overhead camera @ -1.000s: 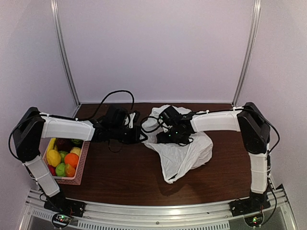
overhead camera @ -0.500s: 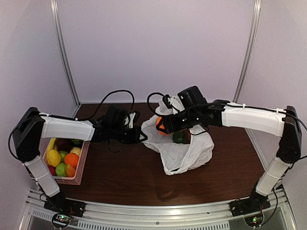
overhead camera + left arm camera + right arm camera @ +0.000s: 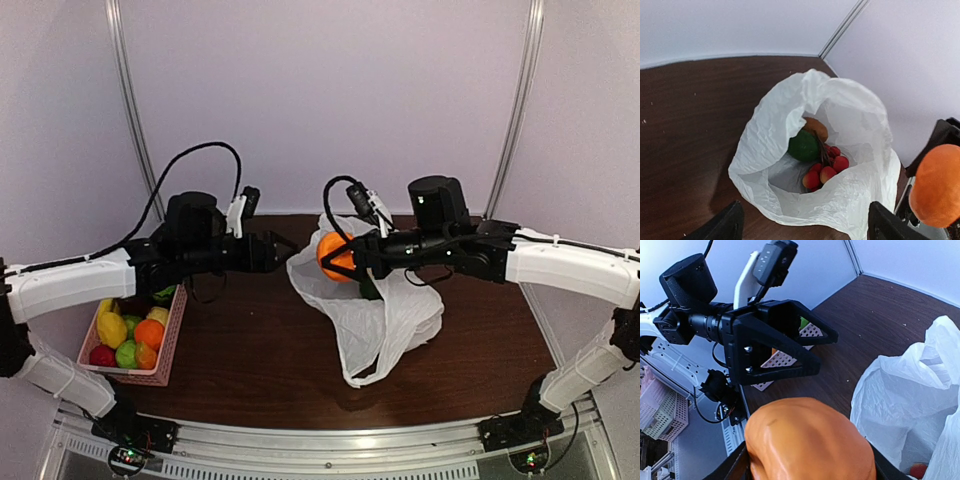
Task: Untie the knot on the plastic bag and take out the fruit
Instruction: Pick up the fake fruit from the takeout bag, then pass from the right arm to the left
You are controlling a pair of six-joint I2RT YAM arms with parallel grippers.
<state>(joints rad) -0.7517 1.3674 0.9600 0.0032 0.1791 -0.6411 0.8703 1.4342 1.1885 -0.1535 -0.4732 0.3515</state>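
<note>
The pink basket (image 3: 170,345) sits near left, part filled with fruit, likely to receive more. Mid-table the plastic bag (image 3: 385,320) lies mouth agape, no knot showing, with a green fruit (image 3: 803,146) and red berries (image 3: 827,170) inside. Above its far rim the right gripper (image 3: 345,262) clamps an orange (image 3: 333,252), seemingly basket-bound. The left gripper (image 3: 285,243) hovers beside, jaws apart, empty.

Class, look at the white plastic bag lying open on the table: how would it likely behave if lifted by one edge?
Probably floppy: the plastic bag lies wrinkled and sagging on the table. Likely bottom-heavy, since fruit sits inside. That fruit might roll out through the wide-open mouth if the bag tilts.
</note>
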